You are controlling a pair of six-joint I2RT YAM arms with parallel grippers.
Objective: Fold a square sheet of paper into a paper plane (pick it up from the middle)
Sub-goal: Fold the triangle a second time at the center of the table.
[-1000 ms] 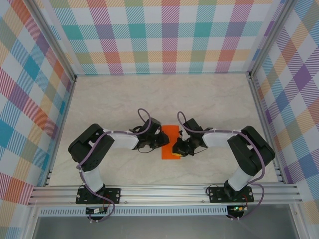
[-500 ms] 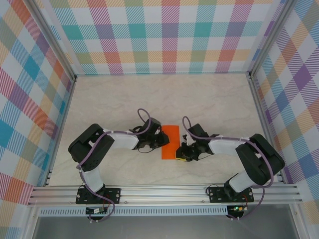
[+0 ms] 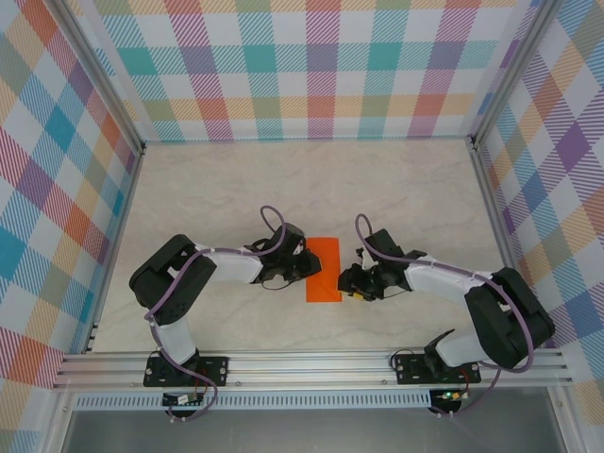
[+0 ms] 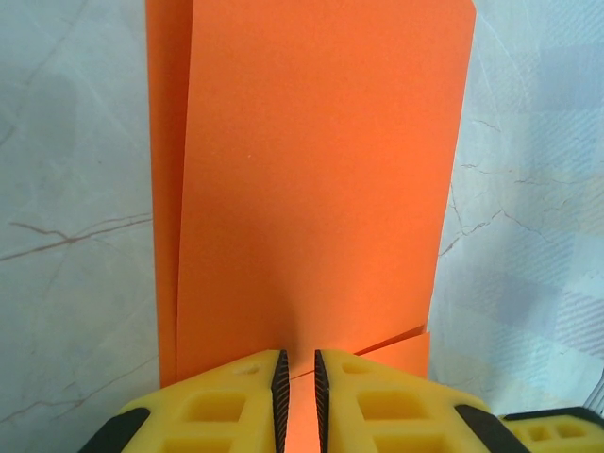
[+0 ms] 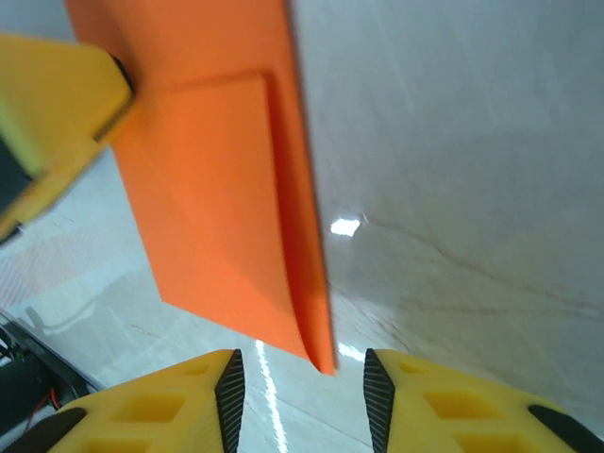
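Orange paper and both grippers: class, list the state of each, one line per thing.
orange sheet of paper: folded into a narrow strip, lying on the table.
left gripper: partly open over the paper's edge.
right gripper: open, at the paper's edge, gripping nothing.

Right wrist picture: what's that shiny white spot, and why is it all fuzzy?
Right wrist view: the white spot is light glaring off the glossy table, and the orange paper looks slightly blurred. Left wrist view: sharp and evenly lit, no glare.
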